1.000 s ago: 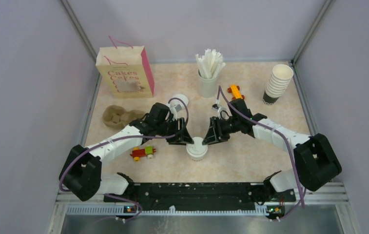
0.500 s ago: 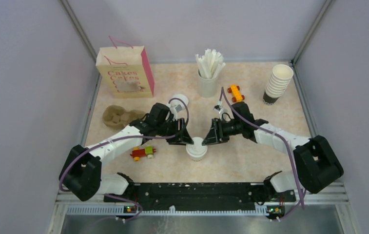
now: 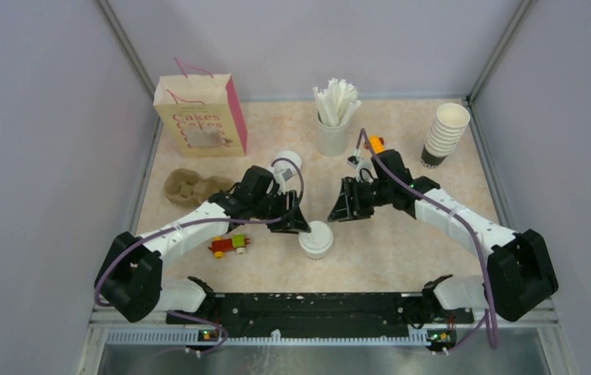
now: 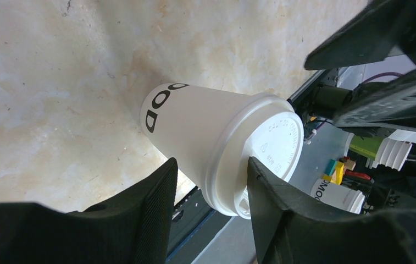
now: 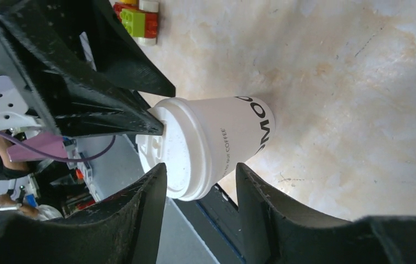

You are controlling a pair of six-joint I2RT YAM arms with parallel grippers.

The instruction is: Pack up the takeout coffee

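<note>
The takeout coffee (image 3: 316, 239), lidded and upright, is seen mid-table (image 3: 401, 242), toward the near edge. It is grasped at the lid's rim by the left gripper (image 3: 298, 223). The right gripper (image 3: 338, 209) is held released and empty, just far-right of the cup, apart from it.

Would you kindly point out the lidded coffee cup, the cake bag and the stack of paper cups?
lidded coffee cup (image 3: 317, 234): top view, centre of its lid.
cake bag (image 3: 198, 126): top view, printed front face.
stack of paper cups (image 3: 439, 141): top view, stack's ribbed side.
</note>
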